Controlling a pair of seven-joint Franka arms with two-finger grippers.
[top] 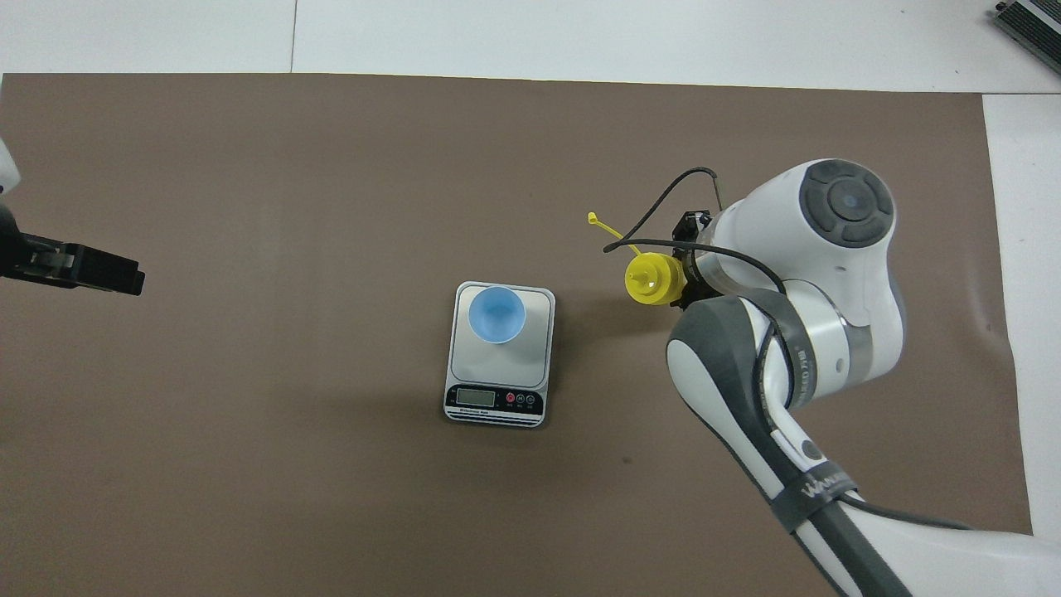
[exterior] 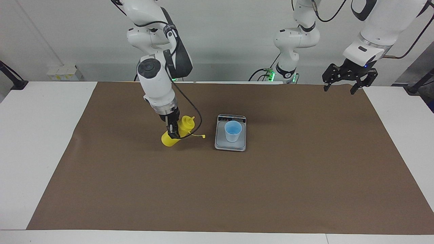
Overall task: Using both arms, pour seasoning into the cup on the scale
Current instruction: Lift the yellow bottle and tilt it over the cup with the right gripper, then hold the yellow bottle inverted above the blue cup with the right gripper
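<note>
**Right gripper clamped on the yellow bottle, tilted toward the cup**

Facing view: the right gripper [exterior: 173,130] was clamped round the middle of the yellow cylindrical plastic squeeze bottle [exterior: 179,133], which leaned with its nozzle toward the small light blue tapered plastic cup [exterior: 233,131]. The bottle hung over the brown mat, beside the flat silver-grey kitchen scale [exterior: 230,145], on the right arm's side of it. The cup stood on the scale's plate. The left gripper [exterior: 344,82] waited with fingers apart, high over the mat's edge at the left arm's end.

Overhead view: the bottle's nozzle cap [top: 653,279] showed, with its tethered cap tip hanging loose. The bottle probably was light and soft-walled; a mid-body grip seemed right, though squeezing hard could squirt seasoning early. The cup looked light and easily tipped.
</note>
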